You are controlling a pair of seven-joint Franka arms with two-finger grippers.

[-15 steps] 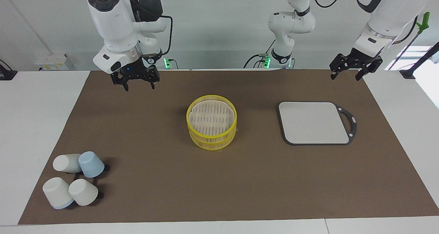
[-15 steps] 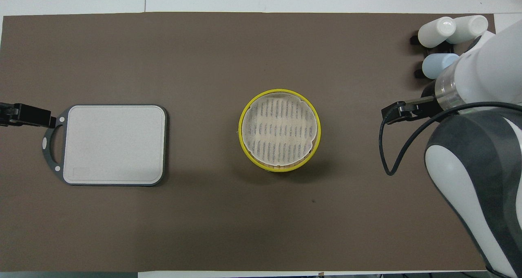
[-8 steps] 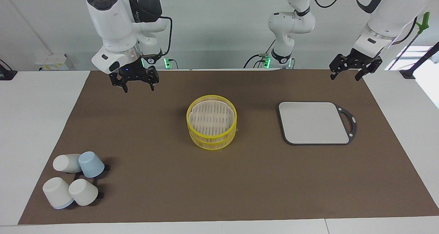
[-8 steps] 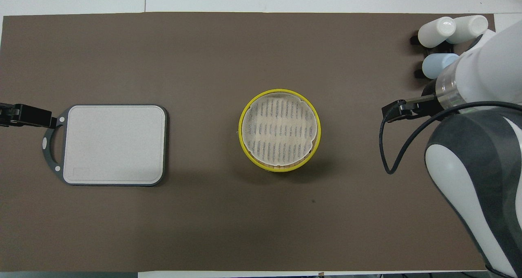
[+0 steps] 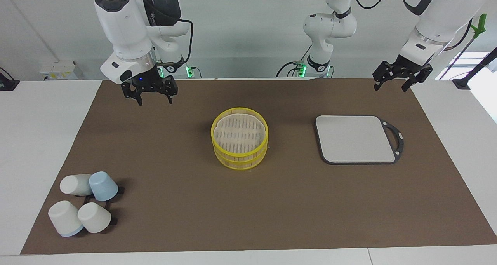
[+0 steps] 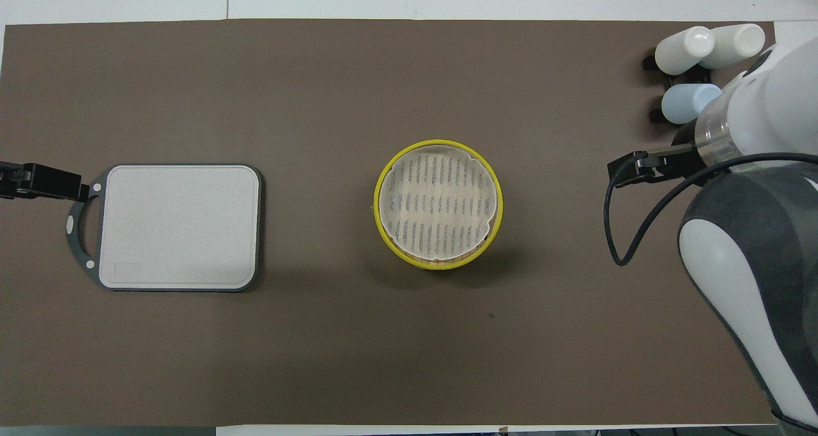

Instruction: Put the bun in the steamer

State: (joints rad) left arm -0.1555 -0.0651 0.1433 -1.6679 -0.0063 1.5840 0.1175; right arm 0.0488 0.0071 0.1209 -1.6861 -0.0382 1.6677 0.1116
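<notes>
The steamer (image 5: pixel 239 135) is a round basket with yellow rims and stacked tiers at the middle of the brown mat; its pale slatted top shows in the overhead view (image 6: pixel 438 206). No bun shows in either view. My right gripper (image 5: pixel 154 101) hangs open and empty above the mat, off to the right arm's end from the steamer. In the overhead view the arm hides part of it. My left gripper (image 5: pixel 390 88) hangs open and empty above the mat toward the left arm's end, by the grey board; part of it shows in the overhead view (image 6: pixel 29 180).
A grey square board (image 5: pixel 355 138) with a dark handle lies toward the left arm's end, also in the overhead view (image 6: pixel 179 225). Several upturned white and pale blue cups (image 5: pixel 83 203) stand on a dark rack at the mat's corner, right arm's end (image 6: pixel 700 59).
My right gripper has drifted a little toward the right arm's end of the table, still open. The left arm and the steamer have not moved.
</notes>
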